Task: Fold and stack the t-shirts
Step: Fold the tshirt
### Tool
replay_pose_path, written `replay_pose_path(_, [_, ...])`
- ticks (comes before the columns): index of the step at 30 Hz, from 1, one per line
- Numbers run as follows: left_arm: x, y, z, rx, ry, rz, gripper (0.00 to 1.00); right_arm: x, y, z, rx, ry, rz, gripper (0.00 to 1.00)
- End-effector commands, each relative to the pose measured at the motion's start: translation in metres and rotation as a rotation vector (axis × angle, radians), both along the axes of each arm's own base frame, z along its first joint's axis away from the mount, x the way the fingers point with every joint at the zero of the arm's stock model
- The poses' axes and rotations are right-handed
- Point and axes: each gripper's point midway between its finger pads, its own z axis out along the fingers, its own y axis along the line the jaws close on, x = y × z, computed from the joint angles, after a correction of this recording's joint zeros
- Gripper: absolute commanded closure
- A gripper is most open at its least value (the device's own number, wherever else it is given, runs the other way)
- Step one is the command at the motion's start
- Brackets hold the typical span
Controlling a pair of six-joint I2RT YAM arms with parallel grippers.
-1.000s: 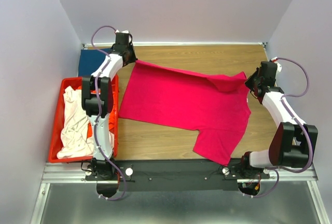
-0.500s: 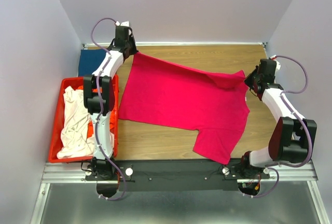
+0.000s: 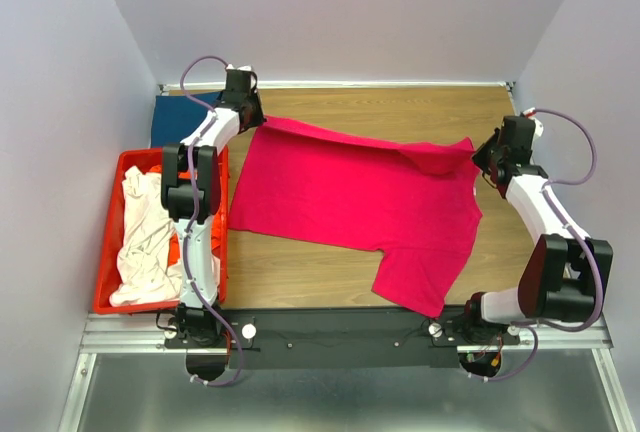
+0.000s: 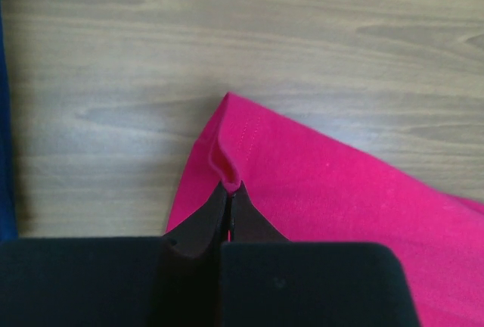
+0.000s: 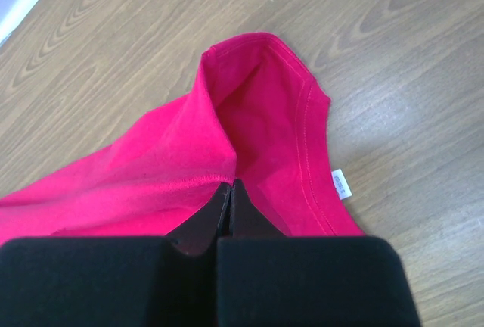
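Note:
A magenta-pink t-shirt (image 3: 360, 202) lies spread across the wooden table. My left gripper (image 3: 258, 120) is shut on its far-left corner; in the left wrist view a pinched fold of the pink t-shirt (image 4: 318, 183) stands between the closed jaws of that gripper (image 4: 229, 185). My right gripper (image 3: 478, 155) is shut on the far-right edge of the shirt; in the right wrist view the pink t-shirt (image 5: 257, 115) bunches up at that gripper (image 5: 230, 184), with a small white label (image 5: 342, 183) at the hem. A dark blue t-shirt (image 3: 178, 120) lies at the far left. Cream-white t-shirts (image 3: 145, 242) and a bit of orange cloth (image 3: 181, 249) fill the crate.
A red plastic crate (image 3: 108, 242) stands at the left edge beside the left arm. The dark blue cloth (image 4: 4, 115) shows at the left border of the left wrist view. Grey walls close in the table on three sides. Bare wood (image 3: 300, 272) shows in front of the shirt.
The left gripper, still holding the shirt corner, rose toward the back wall half a second ago and has come back down and slightly right. The right gripper barely moved.

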Motion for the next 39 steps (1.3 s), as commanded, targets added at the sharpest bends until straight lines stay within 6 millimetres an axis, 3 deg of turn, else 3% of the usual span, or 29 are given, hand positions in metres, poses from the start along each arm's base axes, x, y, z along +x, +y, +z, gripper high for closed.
replay_pose_path(1, [-0.013,0.018,0.013,0.042,0.016,0.051,1.00,-0.012,-0.012,-0.001,-0.031,0.006,-0.060,0.99])
replay_pose_path(5, [-0.018,0.018,0.002,0.047,0.041,0.045,1.00,-0.017,-0.008,-0.007,-0.019,0.018,-0.050,0.99])
replay_pose_path(8, [-0.021,0.020,-0.009,0.053,0.067,0.050,1.00,-0.026,-0.005,-0.022,-0.002,0.051,-0.049,0.99])
replay_pose_path(21, [-0.031,0.028,-0.049,0.086,0.169,0.097,1.00,-0.043,-0.016,-0.067,-0.034,0.178,-0.106,0.99])
replay_pose_path(29, [-0.040,0.031,-0.043,0.079,0.169,0.125,1.00,-0.042,-0.013,-0.065,-0.013,0.170,-0.104,0.99])
replay_pose_path(39, [-0.048,0.031,-0.054,0.077,0.196,0.138,1.00,-0.053,-0.013,-0.082,-0.008,0.213,-0.122,0.99])
